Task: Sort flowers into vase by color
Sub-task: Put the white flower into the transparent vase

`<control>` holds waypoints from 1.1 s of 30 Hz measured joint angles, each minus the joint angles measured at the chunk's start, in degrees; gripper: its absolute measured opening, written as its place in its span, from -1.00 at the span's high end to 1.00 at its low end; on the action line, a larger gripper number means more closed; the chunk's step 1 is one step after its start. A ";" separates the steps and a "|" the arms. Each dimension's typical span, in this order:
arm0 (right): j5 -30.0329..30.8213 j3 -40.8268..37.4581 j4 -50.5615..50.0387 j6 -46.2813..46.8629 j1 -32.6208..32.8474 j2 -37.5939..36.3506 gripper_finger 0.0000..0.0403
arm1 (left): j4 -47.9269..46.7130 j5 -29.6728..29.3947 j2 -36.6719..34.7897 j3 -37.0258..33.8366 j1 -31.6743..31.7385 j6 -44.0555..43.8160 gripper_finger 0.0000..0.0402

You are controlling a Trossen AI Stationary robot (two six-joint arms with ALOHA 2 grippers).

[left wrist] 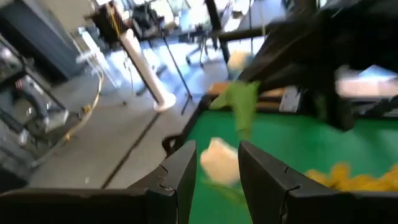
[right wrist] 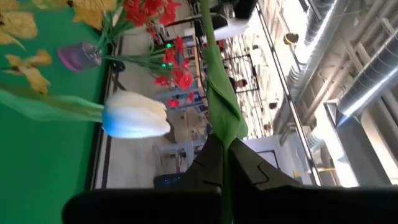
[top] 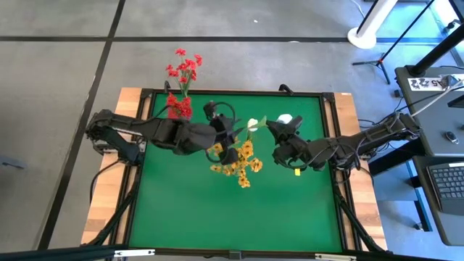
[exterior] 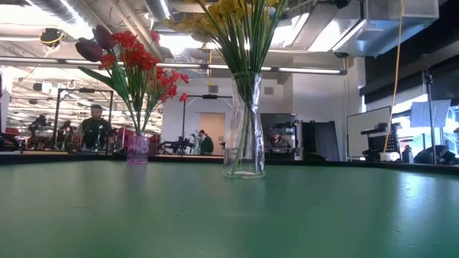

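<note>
A white bloom on a green stem sits above the table's middle, between the two grippers. My left gripper is open, one finger on either side of this bloom. My right gripper faces it from the right, shut on a green stem with a leaf. A second white bloom shows by the right arm. Yellow clusters stand in a clear vase. Red clusters and dark buds stand in a pink vase. My left gripper: I cannot tell whether its fingers touch the white bloom between them. My right gripper pinches a thin green stem just below its broad leaf. The stem runs along the fingers and out past their tips, clear of the table. Which bloom it carries I cannot tell.
The green mat has a raised dark frame. The pink vase stands at the far left corner, the clear vase near the middle under both grippers. The near half of the mat is bare. People and equipment show in the room behind.
</note>
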 joint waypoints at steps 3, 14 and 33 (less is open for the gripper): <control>-0.70 0.00 0.85 0.02 0.00 0.37 1.00 | -2.89 3.26 0.03 0.00 1.95 -3.31 0.43; -2.59 -0.04 1.45 0.02 0.04 0.41 1.00 | -3.17 20.14 0.04 0.00 4.36 -10.11 0.43; -2.33 -0.07 1.10 0.48 -0.04 1.99 1.00 | -5.45 26.68 0.83 3.30 6.69 -21.52 0.43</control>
